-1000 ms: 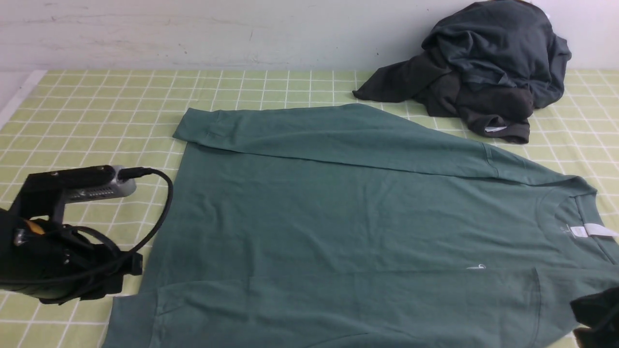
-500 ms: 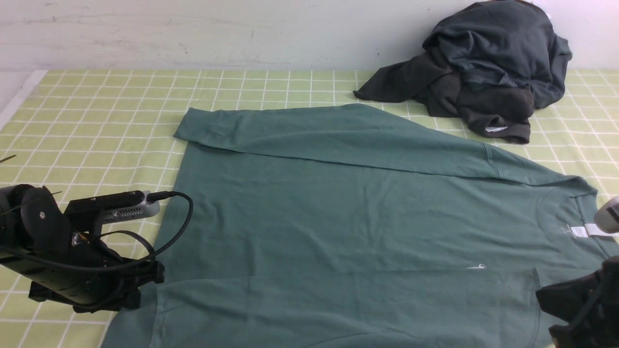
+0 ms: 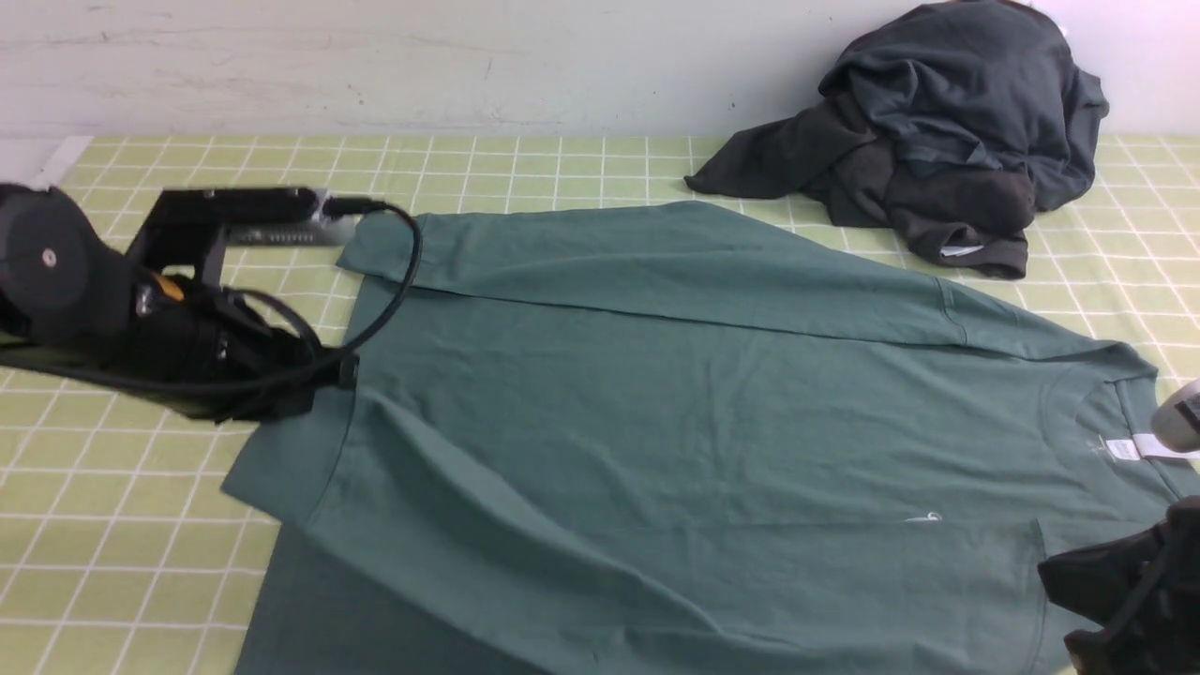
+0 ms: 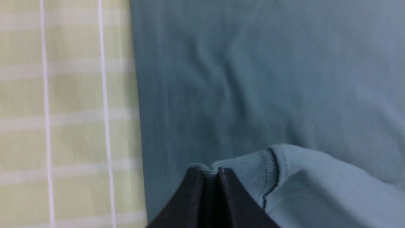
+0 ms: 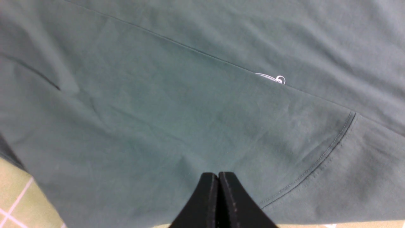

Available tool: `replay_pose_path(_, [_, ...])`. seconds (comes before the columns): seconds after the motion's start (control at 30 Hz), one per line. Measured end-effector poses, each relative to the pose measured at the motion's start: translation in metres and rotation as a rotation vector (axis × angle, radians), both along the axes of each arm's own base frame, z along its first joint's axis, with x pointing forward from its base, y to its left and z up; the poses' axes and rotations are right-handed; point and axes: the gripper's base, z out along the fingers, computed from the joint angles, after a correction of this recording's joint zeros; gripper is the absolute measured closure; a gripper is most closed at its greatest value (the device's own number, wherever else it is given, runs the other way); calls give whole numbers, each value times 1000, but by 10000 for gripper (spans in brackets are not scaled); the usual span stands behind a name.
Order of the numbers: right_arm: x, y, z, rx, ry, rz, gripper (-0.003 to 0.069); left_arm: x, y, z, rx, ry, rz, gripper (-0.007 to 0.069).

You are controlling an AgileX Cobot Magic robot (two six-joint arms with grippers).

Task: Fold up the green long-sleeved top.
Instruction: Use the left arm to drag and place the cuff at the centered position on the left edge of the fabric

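Observation:
The green long-sleeved top (image 3: pixel 656 394) lies spread on the checked cloth, neck to the right, with its white neck label (image 3: pixel 1139 448) and small chest mark (image 3: pixel 923 517). The far sleeve is folded across the body. My left gripper (image 3: pixel 345 373) is shut on the near sleeve's ribbed cuff (image 4: pixel 246 164) and holds it lifted over the top's left part; the pinch shows in the left wrist view (image 4: pixel 209 169). My right gripper (image 3: pixel 1116 600) is at the near right shoulder. Its jaws (image 5: pixel 218 174) are shut well above the fabric (image 5: pixel 158 110), and no cloth shows between them.
A heap of dark charcoal garments (image 3: pixel 937 122) sits at the back right against the wall. The yellow-green checked tablecloth (image 3: pixel 187 506) covers the table. Its left edge (image 3: pixel 56 155) shows at the far left.
My left gripper has risen and moved toward the far side with the near sleeve's cuff, dragging that sleeve up over the body. My right gripper came in at the shoulder, then stayed still.

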Motion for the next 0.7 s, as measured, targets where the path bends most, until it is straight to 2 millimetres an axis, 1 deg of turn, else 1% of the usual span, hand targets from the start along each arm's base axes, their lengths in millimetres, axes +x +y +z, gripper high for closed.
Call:
replay_pose_path(0.03, [0, 0, 0, 0, 0, 0, 673, 2, 0, 2, 1, -9, -1, 598])
replay_pose_path(0.1, [0, 0, 0, 0, 0, 0, 673, 17, 1, 13, 24, -51, -7, 598])
replay_pose_path(0.13, [0, 0, 0, 0, -1, -1, 673, 25, 2, 14, 34, -59, -7, 598])
replay_pose_path(0.17, [0, 0, 0, 0, -1, -1, 673, 27, 3, 14, 35, -58, -4, 598])
replay_pose_path(0.2, [0, 0, 0, 0, -1, -1, 673, 39, 5, 12, 46, -59, 0, 598])
replay_pose_path(0.23, [0, 0, 0, 0, -1, -1, 673, 52, 7, 7, 48, -45, 7, 598])
replay_pose_path(0.27, [0, 0, 0, 0, -1, -1, 673, 60, 8, 2, 50, -33, 12, 598])
replay_pose_path(0.3, [0, 0, 0, 0, -1, -1, 673, 62, 9, 1, 51, -31, 13, 598])
replay_pose_path(0.33, [0, 0, 0, 0, -1, -1, 673, 76, 10, -8, 56, -2, 15, 598])
replay_pose_path(0.37, [0, 0, 0, 0, -1, -1, 673, 82, 10, -12, 58, 10, 15, 598])
replay_pose_path(0.47, [0, 0, 0, 0, -1, -1, 673, 115, 9, -36, 66, 112, 2, 591])
replay_pose_path(0.5, [0, 0, 0, 0, -1, -1, 673, 123, 9, -39, 67, 123, -2, 583])
replay_pose_path(0.53, [0, 0, 0, 0, -2, -1, 673, 128, 8, -42, 67, 139, -4, 572])
replay_pose_path(0.63, [1, 0, 0, -3, -7, 2, 673, 158, 9, -47, 65, 143, -6, 500])
replay_pose_path(0.7, [1, 0, 0, -11, -16, 12, 673, 183, 15, -48, 60, 103, 11, 421])
